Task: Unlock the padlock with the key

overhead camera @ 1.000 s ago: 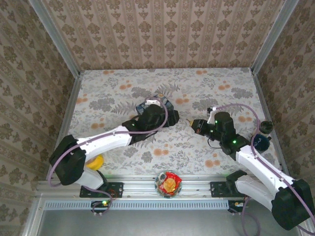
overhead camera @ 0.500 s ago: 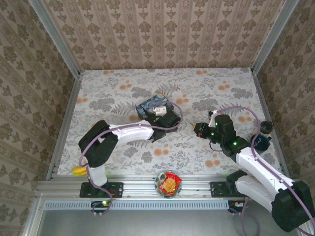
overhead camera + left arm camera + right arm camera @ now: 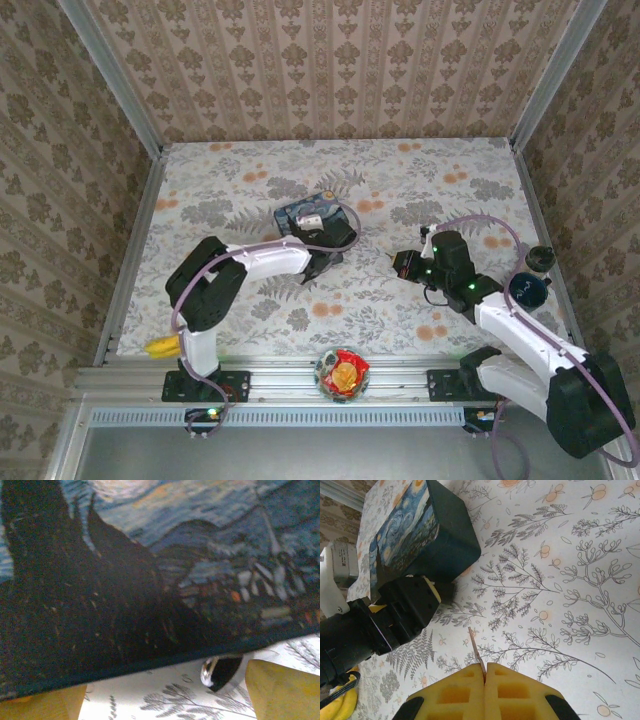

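The tiny dark padlock [image 3: 221, 671], with a silvery part on its left side, lies on the table at the foot of the blue painted box [image 3: 150, 570]. It sits just inside the right yellow finger [image 3: 280, 690] of my open left gripper [image 3: 165, 695], whose jaws stand wide apart against the box side. From above, the left gripper [image 3: 328, 240] covers the padlock beside the box [image 3: 308, 212]. My right gripper [image 3: 485, 672] is shut on a thin coppery key [image 3: 476, 650], which points toward the left gripper [image 3: 436, 591] with a gap between them. The right gripper [image 3: 403, 263] hovers right of the box.
A round red-patterned object [image 3: 342, 373] rests on the front rail. A yellow item [image 3: 160, 346] lies by the left arm's base. Two dark round objects [image 3: 528, 290] [image 3: 541, 258] sit near the right wall. Floral tabletop [image 3: 420, 190] lies bare behind the right gripper.
The left arm folded its elbow in, and its gripper settled low against the box's near side. The box shifted slightly left. The right gripper with the key drifted a little toward the front.
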### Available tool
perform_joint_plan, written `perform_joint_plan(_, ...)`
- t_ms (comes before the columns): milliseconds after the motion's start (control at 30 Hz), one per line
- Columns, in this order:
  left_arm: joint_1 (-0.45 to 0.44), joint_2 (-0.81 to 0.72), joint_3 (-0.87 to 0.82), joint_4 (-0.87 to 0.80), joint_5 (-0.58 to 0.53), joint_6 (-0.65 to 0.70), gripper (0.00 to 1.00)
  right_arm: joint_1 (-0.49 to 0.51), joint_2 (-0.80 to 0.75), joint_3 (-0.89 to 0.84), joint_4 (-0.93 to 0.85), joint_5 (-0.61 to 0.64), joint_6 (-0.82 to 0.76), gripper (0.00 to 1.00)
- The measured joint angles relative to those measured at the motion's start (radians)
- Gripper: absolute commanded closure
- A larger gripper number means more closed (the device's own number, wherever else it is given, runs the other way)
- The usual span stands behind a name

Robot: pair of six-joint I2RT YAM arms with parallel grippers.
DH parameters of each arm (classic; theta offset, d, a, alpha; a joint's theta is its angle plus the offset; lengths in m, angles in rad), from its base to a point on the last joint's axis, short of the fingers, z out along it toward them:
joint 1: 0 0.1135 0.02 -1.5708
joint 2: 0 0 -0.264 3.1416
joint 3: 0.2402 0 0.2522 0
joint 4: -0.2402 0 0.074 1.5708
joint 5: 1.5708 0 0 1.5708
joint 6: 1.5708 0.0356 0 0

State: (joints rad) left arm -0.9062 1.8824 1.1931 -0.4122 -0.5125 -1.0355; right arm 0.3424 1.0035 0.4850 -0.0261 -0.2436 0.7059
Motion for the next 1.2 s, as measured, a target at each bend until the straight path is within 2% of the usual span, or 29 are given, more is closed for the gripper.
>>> perform_joint_plan(200, 0.016, -0.057, -0.051, -0.001, 0.002, 0.0, 0.21, 0.0, 0.023, 0.0, 0.032, -0.01, 0.0, 1.0)
perform_joint_plan(367, -0.005, -0.063, -0.049, 0.046, 0.029, 0.037, 0.15, -0.002, 0.031, 0.001, 0.049, -0.019, 0.0, 1.0)
perform_joint_plan(467, -0.017, -0.039, -0.019, 0.063, 0.043, 0.05, 0.15, -0.003, 0.032, 0.001, 0.05, -0.022, 0.0, 1.0)
perform_joint_plan(600, -0.016, 0.013, 0.01, 0.084, 0.038, 0.057, 0.2, -0.006, 0.032, 0.002, 0.05, -0.025, 0.0, 1.0)
perform_joint_plan(733, -0.015, 0.047, 0.014, 0.095, 0.013, 0.049, 0.3, -0.009, 0.032, 0.002, 0.05, -0.025, 0.0, 1.0)
perform_joint_plan(1200, 0.003, 0.071, 0.037, 0.122, -0.012, 0.066, 0.43, -0.013, 0.032, 0.002, 0.059, -0.026, 0.0, 1.0)
